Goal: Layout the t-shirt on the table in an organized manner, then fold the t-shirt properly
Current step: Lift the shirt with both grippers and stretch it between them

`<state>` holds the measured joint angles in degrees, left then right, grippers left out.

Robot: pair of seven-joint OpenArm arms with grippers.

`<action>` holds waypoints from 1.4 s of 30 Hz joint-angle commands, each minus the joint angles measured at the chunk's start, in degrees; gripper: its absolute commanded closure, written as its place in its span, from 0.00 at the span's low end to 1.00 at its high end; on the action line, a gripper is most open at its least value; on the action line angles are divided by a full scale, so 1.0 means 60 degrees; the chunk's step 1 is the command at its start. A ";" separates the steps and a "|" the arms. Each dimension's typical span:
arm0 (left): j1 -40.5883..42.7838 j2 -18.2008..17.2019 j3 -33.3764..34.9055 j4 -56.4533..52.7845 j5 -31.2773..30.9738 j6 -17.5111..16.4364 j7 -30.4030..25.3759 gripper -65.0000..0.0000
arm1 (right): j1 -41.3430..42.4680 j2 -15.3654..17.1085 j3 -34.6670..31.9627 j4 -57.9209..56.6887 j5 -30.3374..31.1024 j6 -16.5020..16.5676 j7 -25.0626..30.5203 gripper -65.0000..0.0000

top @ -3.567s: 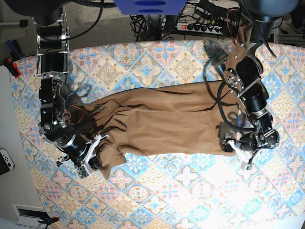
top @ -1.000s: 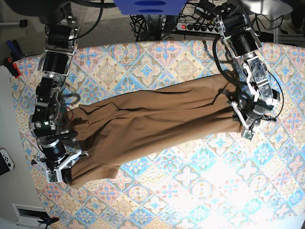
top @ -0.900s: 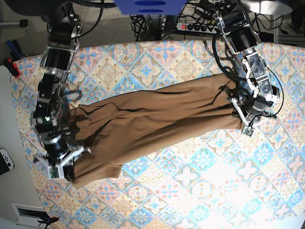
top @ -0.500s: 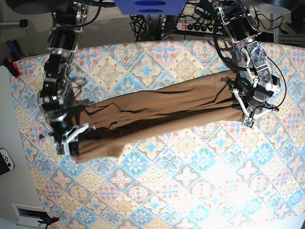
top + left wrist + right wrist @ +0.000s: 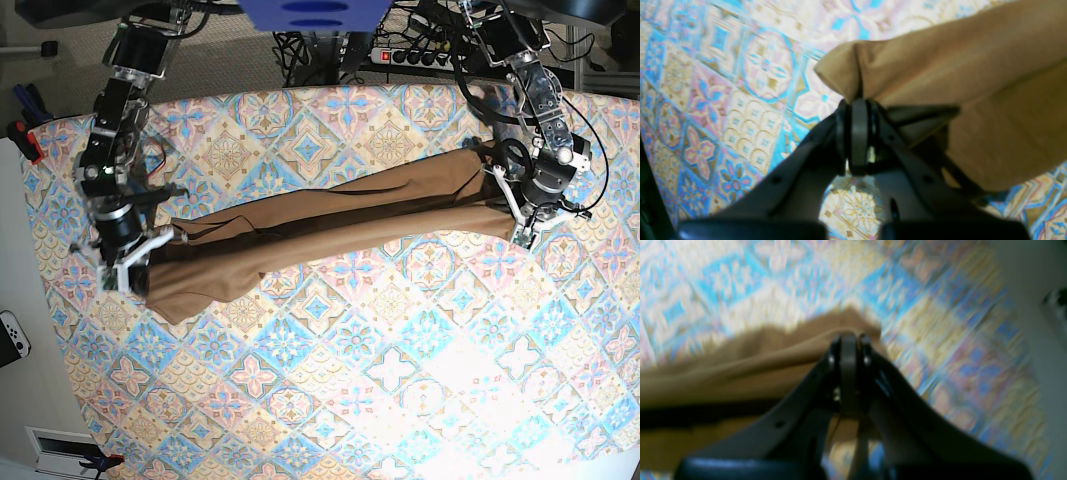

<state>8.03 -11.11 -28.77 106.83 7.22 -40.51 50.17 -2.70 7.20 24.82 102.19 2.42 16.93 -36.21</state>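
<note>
I am reaching both arms down from the far edge of the tabletop, one near each side edge. My left gripper is pinching one end of the t-shirt close to the side edge where that arm is standing; in the left wrist view my left gripper is closed tight on a bunched fold of the t-shirt, with no gap between the jaws. My right gripper is holding the opposite end near the other side edge. The right wrist view is blurred, but there my right gripper is also pressed together on the brown edge of the t-shirt.

The t-shirt is stretching between my two grippers as a long narrow band, running across the far half of the tabletop and slanting a little, so the end at my right gripper is lying nearer to the front edge. A loose flap is hanging toward the front edge just beside my right gripper. The near half of the tabletop, up to the front edge and both front corners, is showing only the patterned cover, with wide room there. Behind the far edge cables and a power strip are lying.
</note>
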 commanded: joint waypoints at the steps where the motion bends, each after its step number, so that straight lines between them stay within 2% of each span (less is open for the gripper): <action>1: -0.0027 -0.0133 -0.0047 0.0166 0.0034 0.0085 -0.0076 1.00 | 0.0018 0.0096 0.0032 0.0235 0.0088 -0.0030 0.0283 1.00; 9: 0.0632 -0.0133 -0.0047 0.0181 0.0034 0.0085 -0.0076 1.00 | -0.0759 -0.0109 0.0457 0.0250 0.0088 -0.0030 0.0313 1.00; 23: 0.1115 -0.0133 -0.0003 0.0166 0.0063 0.0085 -0.0076 1.00 | -0.1008 -0.0109 0.0413 -0.0277 0.0103 -0.0030 0.0269 1.00; 27: 0.1101 -0.0074 0.0012 0.0166 0.0840 0.0085 -0.0076 1.00 | -0.0979 -0.0109 0.0413 -0.0512 0.0103 -0.0030 0.0269 1.00; 28: 0.1101 -0.0074 0.0041 0.0166 0.1045 0.0085 -0.0076 0.98 | -0.0993 -0.0109 0.0413 -0.0512 0.0103 -0.0030 0.0254 1.00; 29: 0.1101 -0.0060 0.0041 0.0166 0.1192 0.0085 -0.0076 0.91 | -0.0993 -0.0109 0.0413 -0.0512 0.0088 -0.0030 0.0254 0.98; 34: 0.1086 0.0175 0.0012 0.0166 0.1309 0.0085 -0.0076 0.65 | -0.1023 -0.0109 0.0398 -0.0497 0.0088 -0.0030 0.0254 0.66; 37: 0.1086 0.0263 -0.0032 0.0166 0.1265 0.0085 -0.0076 0.52 | -0.1023 -0.0109 0.0398 -0.0453 0.0088 -0.0016 0.0254 0.52; 39: 0.1086 0.0380 -0.0047 0.0181 0.1294 0.0085 -0.0076 0.44 | -0.1023 -0.0109 0.0398 -0.0453 0.0088 -0.0016 0.0254 0.47; 42: 0.1086 0.0395 -0.0105 0.0181 0.1236 0.0085 -0.0076 0.35 | -0.1023 -0.0109 0.0398 -0.0453 0.0088 -0.0016 0.0239 0.46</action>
<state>14.90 -8.25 -28.97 106.83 14.83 -40.32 50.19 -9.54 5.91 27.05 98.19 2.48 16.91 -36.18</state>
